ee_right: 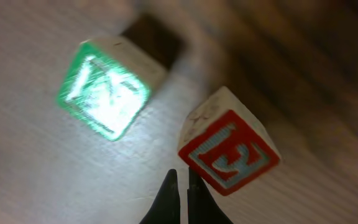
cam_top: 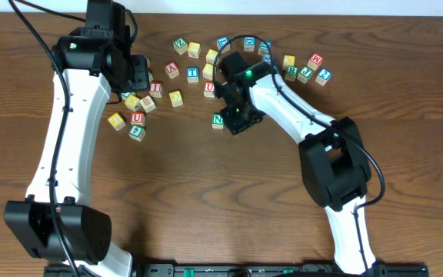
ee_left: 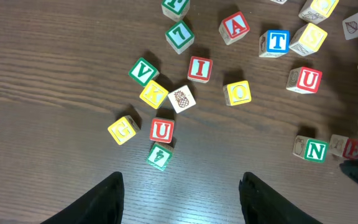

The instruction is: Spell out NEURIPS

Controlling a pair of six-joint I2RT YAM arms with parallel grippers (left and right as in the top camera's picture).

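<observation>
Hovering low over the desk [cam_top: 206, 200], the right fingers [ee_right: 173, 200] are pinched together on nothing, tips right next to the red E block [ee_right: 229, 151]. The green N block [ee_right: 104, 93] lies just beside it, a small gap between the two, both flat on the wood. Over on the other side, the left fingers [ee_left: 98, 200] hang spread wide and empty above a loose cluster, a red U block [ee_left: 162, 130] and a red I block [ee_left: 200, 68] among it.
</observation>
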